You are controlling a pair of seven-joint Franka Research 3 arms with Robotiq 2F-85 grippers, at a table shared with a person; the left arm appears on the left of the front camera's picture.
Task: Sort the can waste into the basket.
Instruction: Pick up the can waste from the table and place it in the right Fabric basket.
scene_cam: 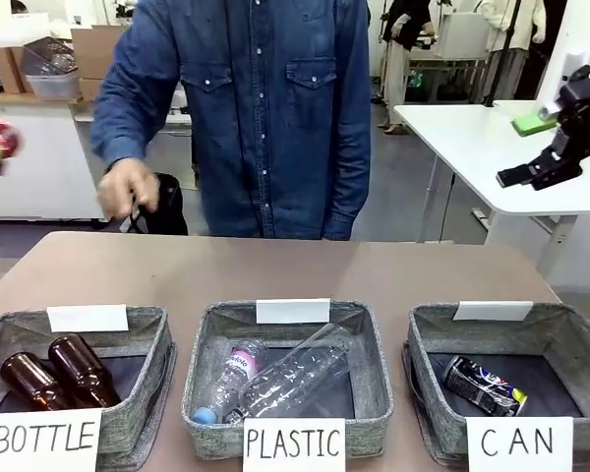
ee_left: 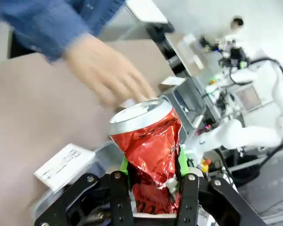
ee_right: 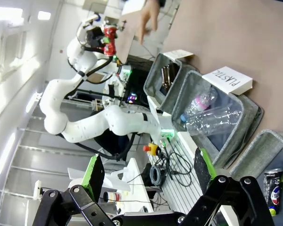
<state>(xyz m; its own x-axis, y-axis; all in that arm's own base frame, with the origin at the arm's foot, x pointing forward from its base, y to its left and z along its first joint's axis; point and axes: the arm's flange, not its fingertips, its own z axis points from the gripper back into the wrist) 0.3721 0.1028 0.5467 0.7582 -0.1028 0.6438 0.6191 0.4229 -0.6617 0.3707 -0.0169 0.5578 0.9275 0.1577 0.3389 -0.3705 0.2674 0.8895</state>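
Left wrist view: left gripper [ee_left: 153, 181] is clamped on the crushed red can [ee_left: 151, 150], which sits between its fingers. Its long axis runs six to twelve o'clock, silver top up. Right gripper [ee_right: 146, 172] gapes wide, holding nothing.

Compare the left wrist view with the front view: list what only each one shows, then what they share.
Left wrist view only: the crushed red can seen close up, clamped between the left gripper's green pads, silver top up, and the other white arm beyond it.

Front view only: the black can lying in the CAN basket, two brown bottles in the BOTTLE basket, clear plastic bottles in the PLASTIC basket, and the open right gripper raised at the right.

Both: the person's blurred hand in a denim sleeve, and the brown table.
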